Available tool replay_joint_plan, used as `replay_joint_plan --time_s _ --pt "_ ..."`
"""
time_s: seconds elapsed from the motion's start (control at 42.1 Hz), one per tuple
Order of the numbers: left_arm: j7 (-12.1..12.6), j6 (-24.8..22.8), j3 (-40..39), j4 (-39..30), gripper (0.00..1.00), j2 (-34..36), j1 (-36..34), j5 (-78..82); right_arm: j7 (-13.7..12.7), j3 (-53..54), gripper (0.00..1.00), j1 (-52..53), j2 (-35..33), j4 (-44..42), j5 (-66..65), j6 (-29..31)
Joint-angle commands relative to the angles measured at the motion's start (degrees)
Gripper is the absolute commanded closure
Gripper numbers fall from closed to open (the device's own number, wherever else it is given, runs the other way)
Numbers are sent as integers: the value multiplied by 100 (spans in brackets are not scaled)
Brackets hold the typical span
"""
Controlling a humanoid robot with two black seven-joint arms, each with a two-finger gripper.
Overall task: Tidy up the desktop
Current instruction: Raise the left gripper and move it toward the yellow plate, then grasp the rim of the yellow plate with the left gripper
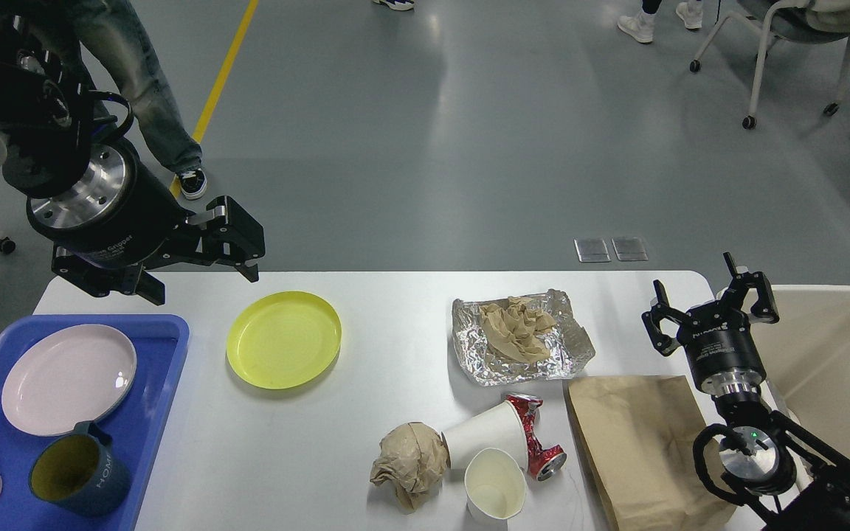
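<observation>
the desktop (366,413) fills the lower view, and i place everything from the yellow plate (283,348) lying on it. far left of the plate sits a blue tray (152,413) with a pink plate (68,377) and a dark mug (80,472). my left pincer (200,269) hangs above and just left of the plate, fingers spread, empty. right of the plate lie crumpled foil (522,337), a paper wad (409,461), two paper cups (491,464), a crushed can (536,435) and a brown bag (639,442). farthest right, my right pincer (709,308) stands released beside a cream bin (838,354).

Bare desktop (381,324) between yellow plate (283,338) and foil sheet (521,337).
</observation>
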Motion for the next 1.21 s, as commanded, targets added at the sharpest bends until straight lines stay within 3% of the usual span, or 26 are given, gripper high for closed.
replay_joint_plan --time_s 0.0,0.57,0.808,0.974,1.045,1.093,1.14,1.188 --pt "-1 5 46 -8 4 175 131 -4 2 0 0 5 -8 8 0 -1" --pt "-63 207 -34 256 5 342 1115 93 -7 0 0 5 -8 8 0 -1" --pt "-19 1472 -60 668 5 623 2344 -962 2 0 0 -4 0 8 0 -1" --pt "60 2509 -709 1117 7 940 3627 -1375 -7 0 0 -4 -8 8 0 -1" --pt "297 3036 -1034 1345 7 1001 4128 -1559 -7 0 0 -4 -8 8 0 -1" --pt "936 3720 -1647 1844 7 1106 4899 -1735 2 0 0 5 0 8 0 -1" --pt "1402 4046 -2279 2318 7 1221 5506 -1736 -7 0 0 5 0 8 0 -1" --pt "1580 4171 -2660 2627 6 1248 5868 -1736 2 0 0 -4 -8 8 0 8"
